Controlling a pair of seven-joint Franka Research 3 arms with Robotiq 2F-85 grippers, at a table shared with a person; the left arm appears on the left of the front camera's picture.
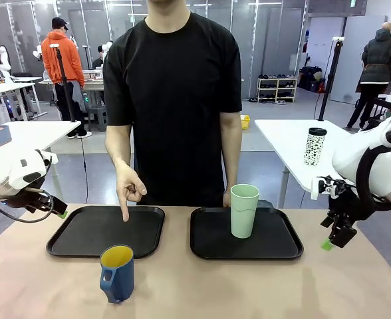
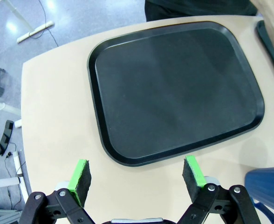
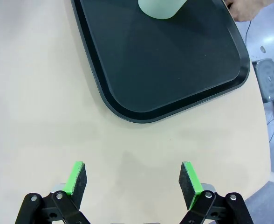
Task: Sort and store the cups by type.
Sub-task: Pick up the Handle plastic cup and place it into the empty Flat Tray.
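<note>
Holding the left pincer (image 2: 136,170) spread above the table (image 2: 53,140), just short of the left tray (image 2: 174,88). Holding the right pincer (image 3: 132,172) spread too, near a corner of the right tray (image 3: 174,70). Seeing the mint-green tumbler (image 1: 243,212) standing upright on the right tray, the blue mug (image 1: 117,276) standing on bare table just before the left tray. Noting a person's hand (image 1: 128,189) pointing down at the left tray.

tumbler (image 1: 244,211) on right tray (image 1: 278,251), mug (image 1: 117,273) on table (image 1: 195,289)
</note>
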